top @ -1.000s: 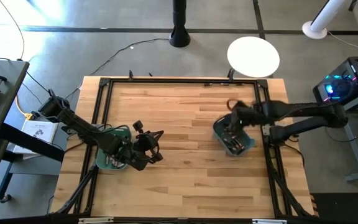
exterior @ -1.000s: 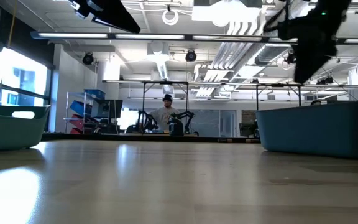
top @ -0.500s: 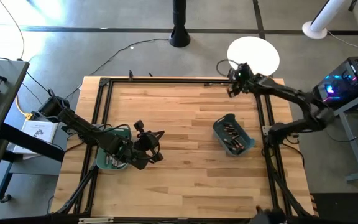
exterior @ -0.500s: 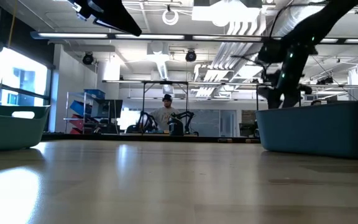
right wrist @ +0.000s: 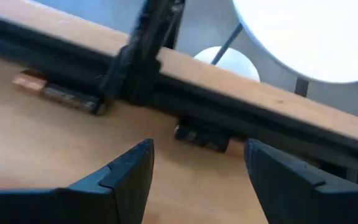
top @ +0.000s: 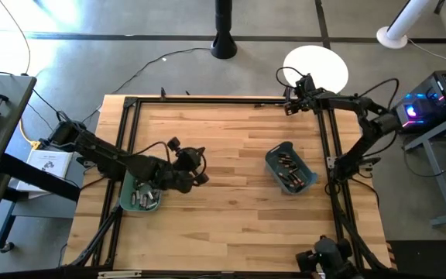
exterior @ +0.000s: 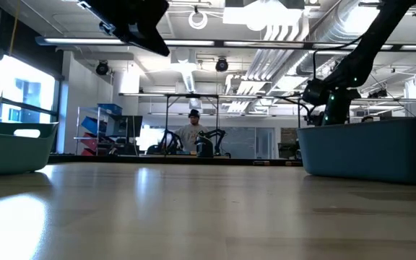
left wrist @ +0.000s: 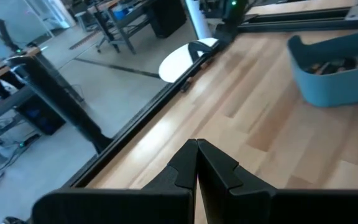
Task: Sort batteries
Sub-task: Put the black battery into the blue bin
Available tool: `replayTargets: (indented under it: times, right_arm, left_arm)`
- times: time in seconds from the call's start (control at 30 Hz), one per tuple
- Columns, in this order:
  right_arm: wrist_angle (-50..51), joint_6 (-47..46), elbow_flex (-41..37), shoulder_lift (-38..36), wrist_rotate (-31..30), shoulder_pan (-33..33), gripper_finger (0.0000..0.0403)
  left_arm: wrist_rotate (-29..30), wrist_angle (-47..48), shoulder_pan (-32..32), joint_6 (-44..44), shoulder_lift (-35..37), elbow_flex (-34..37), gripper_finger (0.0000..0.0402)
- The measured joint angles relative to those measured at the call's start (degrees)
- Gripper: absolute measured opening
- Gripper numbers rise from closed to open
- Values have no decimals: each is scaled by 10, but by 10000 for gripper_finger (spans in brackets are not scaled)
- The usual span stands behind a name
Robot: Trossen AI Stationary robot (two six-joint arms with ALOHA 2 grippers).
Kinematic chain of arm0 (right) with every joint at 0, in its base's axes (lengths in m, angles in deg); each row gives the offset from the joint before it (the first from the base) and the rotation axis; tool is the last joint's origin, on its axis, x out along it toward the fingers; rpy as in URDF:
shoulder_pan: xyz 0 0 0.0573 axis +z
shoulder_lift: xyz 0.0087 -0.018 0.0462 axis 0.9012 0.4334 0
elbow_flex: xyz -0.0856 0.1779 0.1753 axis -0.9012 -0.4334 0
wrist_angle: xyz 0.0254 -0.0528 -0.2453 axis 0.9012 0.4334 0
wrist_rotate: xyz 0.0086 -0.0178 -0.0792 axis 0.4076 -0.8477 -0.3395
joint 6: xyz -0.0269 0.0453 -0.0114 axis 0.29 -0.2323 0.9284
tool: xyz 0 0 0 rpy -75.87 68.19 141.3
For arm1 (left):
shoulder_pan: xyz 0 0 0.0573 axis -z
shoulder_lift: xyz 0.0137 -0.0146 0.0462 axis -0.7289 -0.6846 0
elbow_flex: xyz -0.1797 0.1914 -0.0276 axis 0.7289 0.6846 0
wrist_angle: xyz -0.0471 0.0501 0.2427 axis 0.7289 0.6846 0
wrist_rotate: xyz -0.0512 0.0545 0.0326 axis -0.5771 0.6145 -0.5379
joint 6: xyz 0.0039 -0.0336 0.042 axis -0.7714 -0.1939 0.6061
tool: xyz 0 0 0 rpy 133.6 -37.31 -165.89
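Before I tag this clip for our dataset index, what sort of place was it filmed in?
Probably a robotics lab or workshop: exposed ceiling ducts and pipes, metal workbenches behind a seated person, and a black-framed wooden table holding teal plastic bins of batteries.

Two dark jointed arms, looped black cables, tapered black fingers (right wrist: 129, 171).

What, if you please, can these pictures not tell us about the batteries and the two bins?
- Batteries in the right bin: too small in the high view to tell types.
- Left bin: partly covered by the left arm in the high view.
- Low view: both bins' walls hide their contents.
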Motion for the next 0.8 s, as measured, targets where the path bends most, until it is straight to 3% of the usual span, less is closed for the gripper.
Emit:
replayTargets:
  times: [0.27, 0.5, 0.8]
  right_arm:
    - [-54, -21, 10, 37, 22, -13, 243]
    - [11, -18, 46, 64, 20, -3, 243]
    - [85, -16, 44, 46, 13, 12, 243]
  left_arm:
    - [0, -49, -34, 97, 0, 0, 3]
    - [1, -102, -66, 189, 0, 0, 3]
    - [-12, -107, -90, 199, 0, 0, 3]
